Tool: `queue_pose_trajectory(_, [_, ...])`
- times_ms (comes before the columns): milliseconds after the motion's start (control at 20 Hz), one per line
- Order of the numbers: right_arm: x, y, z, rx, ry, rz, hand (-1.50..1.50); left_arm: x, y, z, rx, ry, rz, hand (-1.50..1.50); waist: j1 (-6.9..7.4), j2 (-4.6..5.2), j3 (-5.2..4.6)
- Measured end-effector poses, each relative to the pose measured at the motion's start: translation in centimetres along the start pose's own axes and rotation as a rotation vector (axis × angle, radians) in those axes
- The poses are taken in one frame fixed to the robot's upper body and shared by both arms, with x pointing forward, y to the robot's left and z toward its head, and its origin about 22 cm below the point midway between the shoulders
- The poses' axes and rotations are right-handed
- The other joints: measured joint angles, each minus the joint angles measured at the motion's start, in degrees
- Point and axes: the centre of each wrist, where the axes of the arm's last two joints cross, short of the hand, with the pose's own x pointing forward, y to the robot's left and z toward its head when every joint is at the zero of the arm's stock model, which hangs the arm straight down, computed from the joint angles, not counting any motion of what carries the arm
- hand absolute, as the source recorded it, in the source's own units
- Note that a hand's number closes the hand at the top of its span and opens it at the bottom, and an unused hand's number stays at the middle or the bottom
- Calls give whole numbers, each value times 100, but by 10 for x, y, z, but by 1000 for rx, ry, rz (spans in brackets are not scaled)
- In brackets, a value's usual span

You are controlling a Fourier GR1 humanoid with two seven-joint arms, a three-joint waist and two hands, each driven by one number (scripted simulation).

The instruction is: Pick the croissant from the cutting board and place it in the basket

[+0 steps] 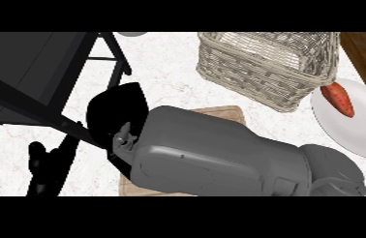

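- Seeing the right hand (114,109) as a black shape at the end of a bulky grey forearm (214,155), hanging over the left end of the cutting board (227,112).
- Cannot tell whether the fingers are spread or curled: only the dark back of the hand is facing up.
- Cannot tell where the croissant is: hand and forearm are covering nearly the whole board, leaving only its far corner and a strip at its near edge showing.
- Lying beyond the board, up and to the right: a woven basket (266,72), tilted in the view, its near wall just past the board's far corner.
- Sitting just beside the basket, at the right edge: a white plate (336,121) carrying an orange-red sweet potato (339,99), close to the basket's corner.
- Showing the left hand (44,167) as a dark shape at the lower left, over the white counter (172,63), fingers not readable.
- Crossing the upper left: a dark slanted frame (50,72) with thin bars, well apart from the basket.
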Motion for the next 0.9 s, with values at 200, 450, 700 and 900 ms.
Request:
queue_pose_trajectory(200, [-2, 21, -8, 10, 15, -4, -150, 3, -1, -1, 0, 8, 1, 0, 6, 5, -1])
queue_pose_trajectory(450, [-14, 41, -14, 10, 25, -7, -150, 2, -3, -1, 4, 4, -2, 0, 14, 8, 1])
queue_pose_trajectory(700, [-25, 57, -21, 2, 52, 3, -150, 0, -5, -3, 0, 2, -2, 0, 22, 10, 20])
queue_pose_trajectory(900, [-28, 65, -24, -7, 59, -2, -150, 3, -4, -5, -6, 13, -2, 0, 32, 12, 18])
